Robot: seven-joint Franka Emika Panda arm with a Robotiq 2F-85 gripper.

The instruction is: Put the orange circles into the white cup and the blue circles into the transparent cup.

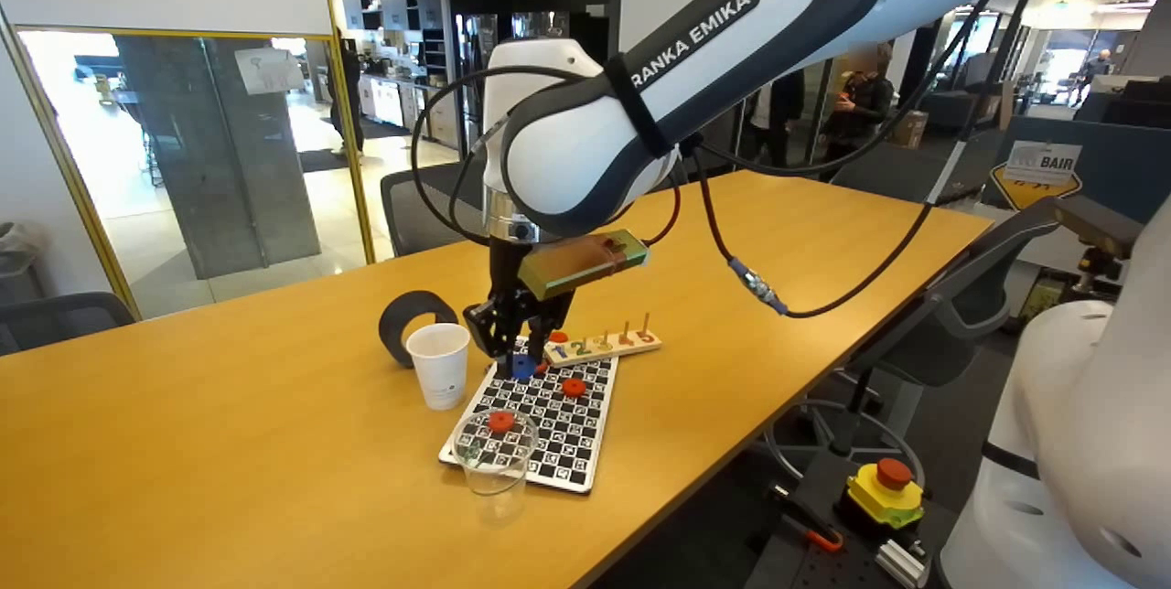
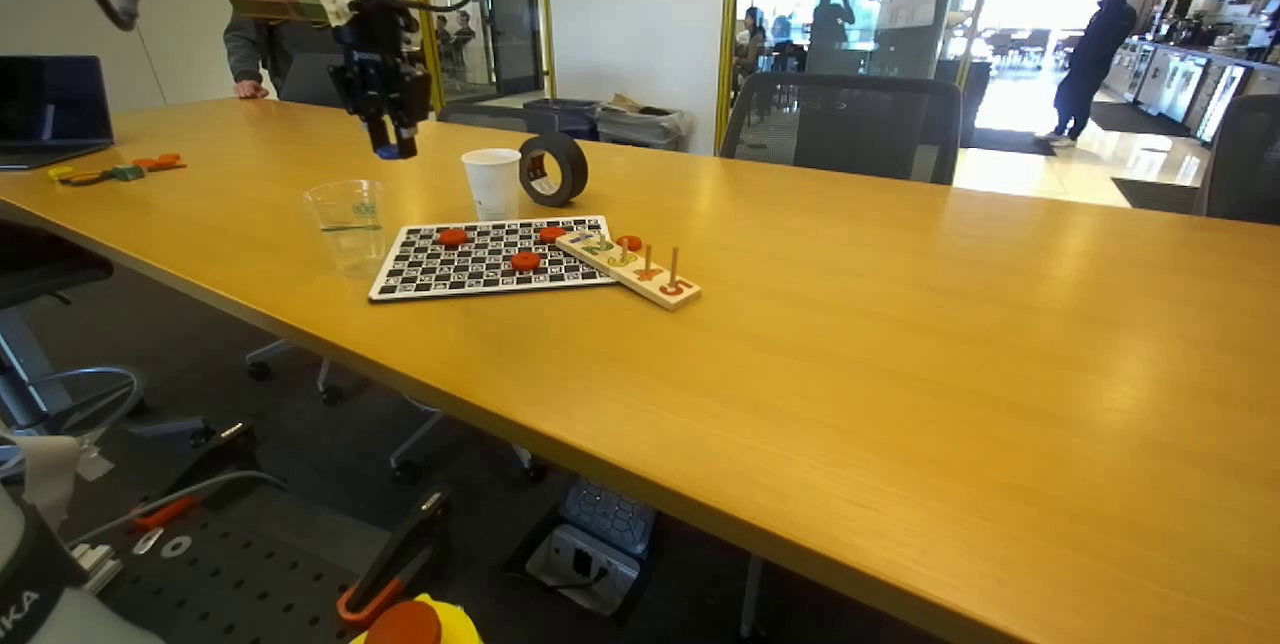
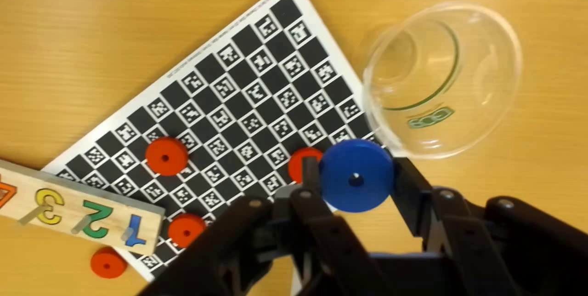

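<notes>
My gripper (image 3: 356, 174) is shut on a blue circle (image 3: 353, 153), a disc with a centre hole, held above the table. The gripper and disc also show in both exterior views (image 1: 522, 366) (image 2: 390, 150). The transparent cup (image 3: 443, 80) stands by the board's corner, up and right of the held disc in the wrist view; no disc shows in it. Several orange circles (image 3: 165, 156) lie on and beside the board; one is partly behind a finger. The white cup (image 1: 440, 369) stands upright beside the board, also in an exterior view (image 2: 492, 186); its inside is hidden.
The checkered board (image 2: 480, 274) lies flat under the orange circles. A wooden number board with upright pegs (image 2: 640, 274) overlaps its end. A dark ring-shaped roll (image 2: 555, 169) stands behind the white cup. A laptop (image 2: 52, 109) and small tools (image 2: 125, 172) lie farther along the table.
</notes>
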